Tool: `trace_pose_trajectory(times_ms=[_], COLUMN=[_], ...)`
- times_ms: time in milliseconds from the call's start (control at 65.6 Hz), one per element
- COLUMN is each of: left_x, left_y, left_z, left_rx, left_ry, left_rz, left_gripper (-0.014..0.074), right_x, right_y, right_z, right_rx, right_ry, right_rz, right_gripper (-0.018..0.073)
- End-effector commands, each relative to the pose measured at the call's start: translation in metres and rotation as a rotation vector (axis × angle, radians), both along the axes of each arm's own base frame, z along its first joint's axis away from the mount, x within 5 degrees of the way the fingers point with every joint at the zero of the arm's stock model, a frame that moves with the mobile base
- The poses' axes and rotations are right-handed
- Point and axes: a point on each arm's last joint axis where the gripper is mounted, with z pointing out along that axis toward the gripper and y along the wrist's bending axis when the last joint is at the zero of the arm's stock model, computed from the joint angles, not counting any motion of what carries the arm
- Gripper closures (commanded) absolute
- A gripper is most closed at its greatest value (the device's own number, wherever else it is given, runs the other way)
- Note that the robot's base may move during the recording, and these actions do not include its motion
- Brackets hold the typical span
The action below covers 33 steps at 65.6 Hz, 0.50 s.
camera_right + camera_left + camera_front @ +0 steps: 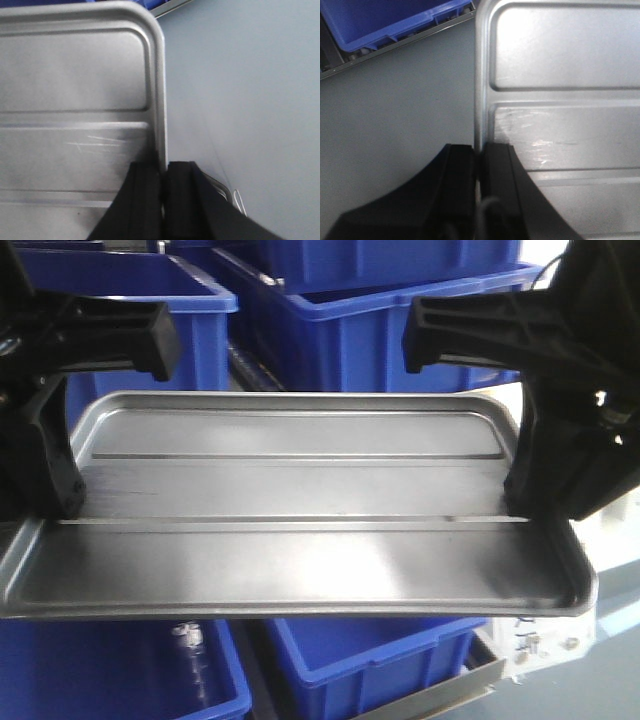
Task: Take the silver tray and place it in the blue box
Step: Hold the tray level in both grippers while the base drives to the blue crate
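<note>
My left end effector (479, 150) and right end effector (164, 167) each pinch an end rim of the silver tray (300, 490); blue box (380, 330) behind the tray, blue crates (350, 665) beneath it.

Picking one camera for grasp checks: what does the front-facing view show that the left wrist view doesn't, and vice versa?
Front-facing only: the whole silver tray held up at both short ends, the right tool, and blue boxes behind and below. Left wrist only: the left tool with its two fingers pinching the rim close up, over grey floor. Both: tray, left tool, at least one of the boxes.
</note>
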Motion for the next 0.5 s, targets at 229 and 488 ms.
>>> trace_pose_trajectory(times_ms=[229, 488], left_x=[0.0014, 0.0014], left_y=[0.0011, 0.0011], left_z=[0.0146, 0.0146], left_rx=[-0.039, -0.039], left_ry=[-0.051, -0.051], left_rz=[-0.008, -0.008], left_gripper=[0.0602, 0.0602], right_x=[0.0034, 0.0034], right_y=[0.0017, 0.0017], right_z=[0.0173, 0.0173], right_rx=[0.043, 0.043], right_ry=[-0.084, -0.084], right_rz=[0.025, 0.025], right_gripper=[0.0501, 0.0501])
